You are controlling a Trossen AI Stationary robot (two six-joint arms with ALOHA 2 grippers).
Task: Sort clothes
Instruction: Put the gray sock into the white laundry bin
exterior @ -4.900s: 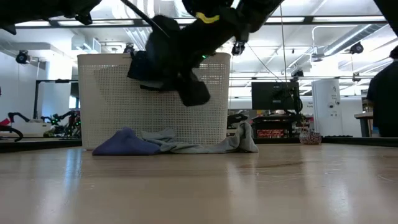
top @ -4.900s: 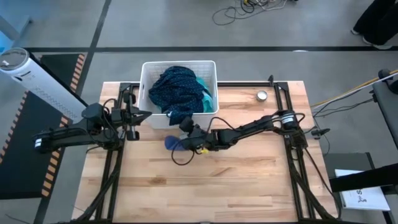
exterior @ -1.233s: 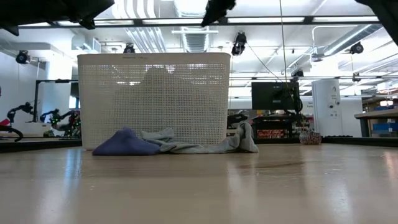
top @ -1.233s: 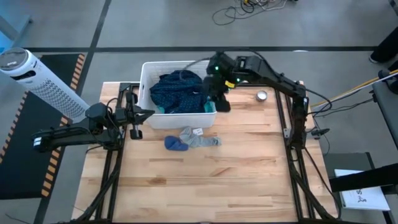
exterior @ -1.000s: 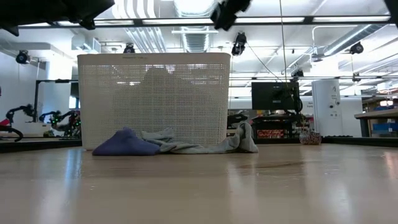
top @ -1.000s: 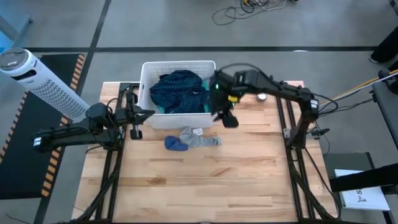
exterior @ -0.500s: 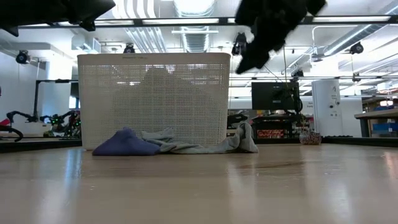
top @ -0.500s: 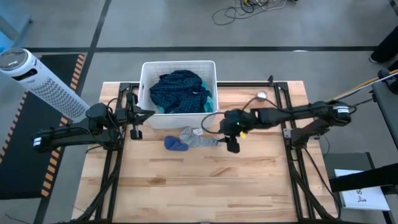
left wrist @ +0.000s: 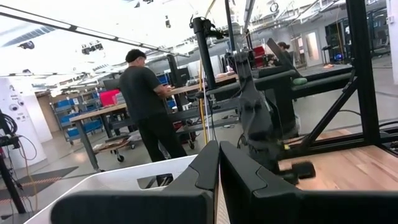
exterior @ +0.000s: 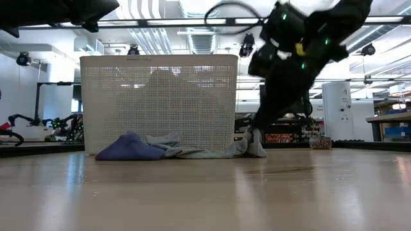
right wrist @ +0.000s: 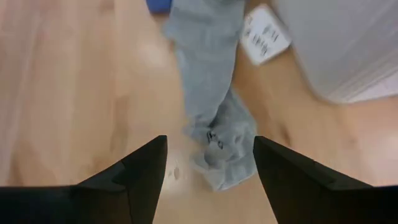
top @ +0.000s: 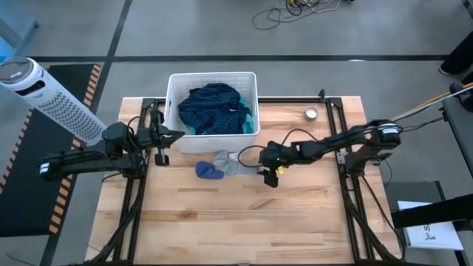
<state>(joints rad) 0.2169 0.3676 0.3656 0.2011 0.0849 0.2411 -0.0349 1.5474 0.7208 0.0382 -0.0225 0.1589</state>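
A white basket at the table's far side holds a dark navy patterned garment, with teal cloth at its right wall. A grey garment lies flat on the table in front of the basket. A blue-purple piece lies at its left end. My right gripper is open and low over the grey garment's right end, one finger on either side of it. It also shows in the low view. My left gripper is shut and empty, left of the basket.
A white tag sticks out of the grey garment near the basket wall. A small round metal object sits at the far right of the table. A person stands in the room beyond. Bare wood lies toward the near edge.
My right gripper has swung from beside the basket's right wall toward the table's near edge, then down and a little left, to the grey garment's right end. The clothes on the table have stayed where they were, but the navy garment, which hung over the basket's front wall, now lies inside the basket.
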